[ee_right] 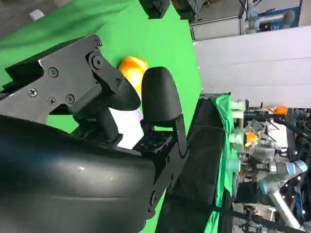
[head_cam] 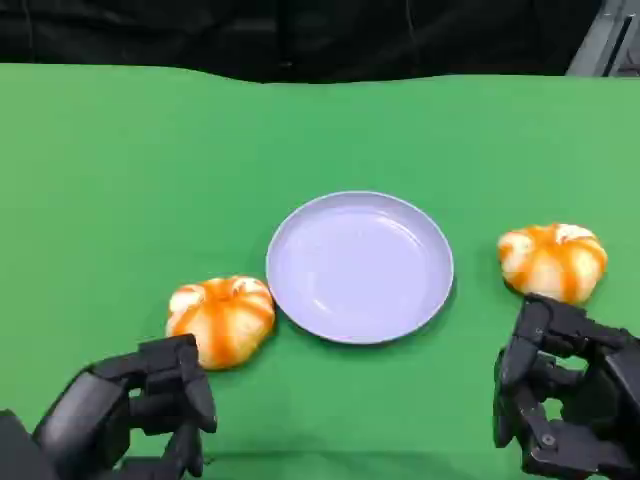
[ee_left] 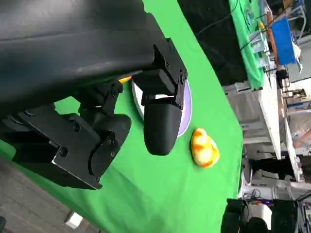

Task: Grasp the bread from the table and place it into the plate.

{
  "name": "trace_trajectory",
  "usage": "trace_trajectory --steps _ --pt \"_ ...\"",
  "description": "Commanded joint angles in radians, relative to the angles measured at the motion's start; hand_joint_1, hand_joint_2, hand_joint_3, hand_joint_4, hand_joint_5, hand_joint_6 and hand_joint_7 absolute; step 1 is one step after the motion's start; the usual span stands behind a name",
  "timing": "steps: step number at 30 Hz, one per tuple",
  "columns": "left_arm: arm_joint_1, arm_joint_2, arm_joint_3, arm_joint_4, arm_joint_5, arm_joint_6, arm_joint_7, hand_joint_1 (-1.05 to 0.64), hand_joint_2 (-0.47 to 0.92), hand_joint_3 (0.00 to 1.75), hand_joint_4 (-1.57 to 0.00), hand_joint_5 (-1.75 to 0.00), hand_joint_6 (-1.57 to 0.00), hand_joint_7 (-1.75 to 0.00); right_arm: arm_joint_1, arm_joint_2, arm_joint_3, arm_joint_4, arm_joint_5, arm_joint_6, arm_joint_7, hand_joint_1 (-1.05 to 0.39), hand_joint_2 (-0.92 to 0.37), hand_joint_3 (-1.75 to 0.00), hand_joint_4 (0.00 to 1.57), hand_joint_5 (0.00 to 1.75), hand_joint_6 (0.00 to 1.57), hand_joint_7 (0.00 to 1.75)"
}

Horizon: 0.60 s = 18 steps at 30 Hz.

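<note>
Head view gives me two bread rolls on the green counter (head_cam: 120, 150), both orange-glazed and round. I see the left roll (head_cam: 221, 320) lying just beside the plate's left rim, close to touching it, with my left hand (head_cam: 140, 405) directly in front of it, fingertips near the roll but not on it. The right roll (head_cam: 553, 260) sits a little apart from the plate's right rim, and my right hand (head_cam: 565, 405) hangs just in front of it, its upper fingers close to the roll's near side without clear contact.

The plate (head_cam: 360, 266) is pale lavender, round and shallow, lying flat between the two rolls with nothing in it.

Both hands hold nothing, as far as I can see. The left hand's fingers are nearly closed with a gap between thumb and fingers; in the left wrist view one thick finger (ee_left: 160, 126) reaches over the plate's edge. The right hand's fingers are partly curled but apart.

Beyond the counter's far edge I see a dark backdrop (head_cam: 300, 35).
</note>
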Motion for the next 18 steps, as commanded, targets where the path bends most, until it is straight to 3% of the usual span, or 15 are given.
trace_trajectory --steps 1,18 --pt "0.005 0.008 0.000 -0.017 0.010 0.002 0.015 0.05 0.46 1.40 -0.83 -1.75 -0.74 -1.63 0.005 -0.014 -0.013 -0.011 0.011 -0.010 0.007 -0.03 -0.57 -1.23 0.89 1.75 0.72 1.69" --pt "0.008 0.002 -0.001 -0.022 0.030 -0.017 0.027 0.05 0.45 1.40 -0.82 -1.75 -0.74 -1.61 0.005 -0.014 -0.019 -0.012 0.012 -0.012 0.010 -0.03 -0.57 -1.22 0.90 1.75 0.71 1.69"
